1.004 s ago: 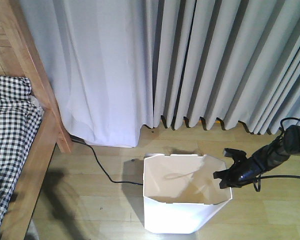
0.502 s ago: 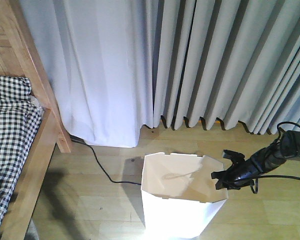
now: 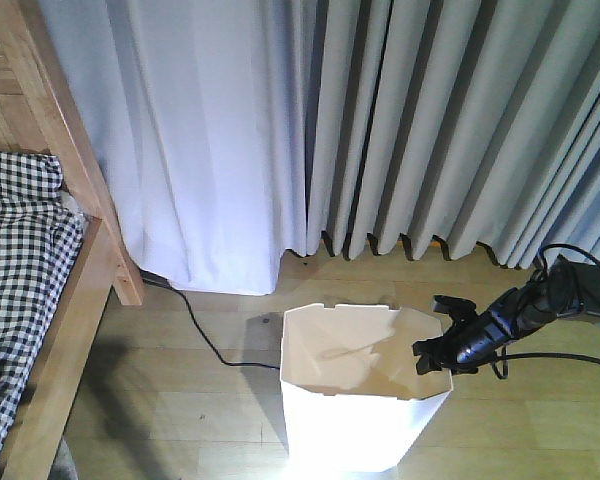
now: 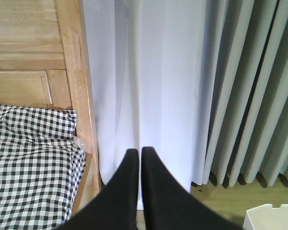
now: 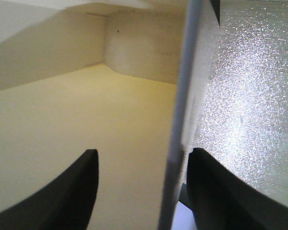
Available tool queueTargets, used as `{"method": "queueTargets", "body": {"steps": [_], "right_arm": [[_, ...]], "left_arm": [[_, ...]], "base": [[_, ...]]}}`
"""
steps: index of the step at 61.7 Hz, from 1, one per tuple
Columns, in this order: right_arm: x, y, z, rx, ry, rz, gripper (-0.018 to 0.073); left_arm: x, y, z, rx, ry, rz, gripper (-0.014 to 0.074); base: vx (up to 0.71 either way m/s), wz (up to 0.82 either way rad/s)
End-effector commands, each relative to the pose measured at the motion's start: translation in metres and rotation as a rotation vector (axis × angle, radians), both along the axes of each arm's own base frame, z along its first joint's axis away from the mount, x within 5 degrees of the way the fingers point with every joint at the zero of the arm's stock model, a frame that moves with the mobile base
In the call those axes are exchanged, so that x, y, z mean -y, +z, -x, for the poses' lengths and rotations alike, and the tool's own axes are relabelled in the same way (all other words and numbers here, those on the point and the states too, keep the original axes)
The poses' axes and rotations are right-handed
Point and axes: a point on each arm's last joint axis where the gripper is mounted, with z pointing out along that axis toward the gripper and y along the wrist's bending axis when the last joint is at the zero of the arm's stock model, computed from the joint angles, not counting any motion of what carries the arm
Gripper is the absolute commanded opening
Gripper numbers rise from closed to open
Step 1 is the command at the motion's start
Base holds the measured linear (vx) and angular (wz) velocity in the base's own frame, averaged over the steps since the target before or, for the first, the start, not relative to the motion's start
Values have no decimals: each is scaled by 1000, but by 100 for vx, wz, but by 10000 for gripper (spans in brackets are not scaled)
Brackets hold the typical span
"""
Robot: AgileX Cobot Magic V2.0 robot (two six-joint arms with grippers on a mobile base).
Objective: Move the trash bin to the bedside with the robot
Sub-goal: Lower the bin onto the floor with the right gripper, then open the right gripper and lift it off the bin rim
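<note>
The white trash bin [image 3: 352, 432] stands on the wooden floor at bottom centre, cream inside. My right gripper [image 3: 433, 329] is open and straddles the bin's right rim. In the right wrist view the gripper [image 5: 141, 155] has one finger inside the bin and one outside, with the thin bin wall [image 5: 181, 105] between them. The bed [image 3: 18, 262], with checked bedding and a wooden frame [image 3: 78, 305], is at the left, apart from the bin. My left gripper [image 4: 137, 151] is shut and empty, pointing at the curtain beside the bed [image 4: 33, 160]. A corner of the bin [image 4: 272, 218] shows at the bottom right of that view.
Grey and white curtains [image 3: 400, 130] hang to the floor behind the bin. A black cable [image 3: 208, 343] runs across the floor from under the curtain near the bed frame towards the bin. The right arm's cables [image 3: 570, 355] trail to the right.
The right gripper and the bin have shifted a little to the left, towards the bed. The bed and curtains have not moved.
</note>
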Motion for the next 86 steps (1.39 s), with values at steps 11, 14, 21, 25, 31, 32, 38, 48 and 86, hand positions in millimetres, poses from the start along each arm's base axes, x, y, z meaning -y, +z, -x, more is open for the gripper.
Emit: {"method": "queueTargets", "body": {"steps": [11,14,21,25,31,32,38,48,86], "right_arm": [[4,23,-20,53,21,1,422],[4,23,-20,54,16,-1,420],[6,27,-27,82,-56,4,420],[10,31,-30,94,-93,11,420],[12,40,-35,105,-106,15,420],[13,44,-36,116,-101,22,420],[12,60,-34,160,-97,90,420],[24,100,-22,240,-157,265,420],[9,350,36,586,23,299,420]], "left_arm": [[0,1,-1,65,0,8,-6],[0,1,-1,65,0,8,-6],[0,1,-1,65,0,8,-6],[0,1,-1,65,0,8,-6],[0,1,-1,65,0,8,-6],[0,1,-1,65,0,8,-6],[0,1,-1,65,0,8,-6],[0,1,-1,65,0,8,-6],[0,1,-1,65,0,8,-6]], "base": [[0,0],[0,0],[0,0],[0,0],[0,0],[0,-1],[0,-1],[0,0],[0,0]]}}
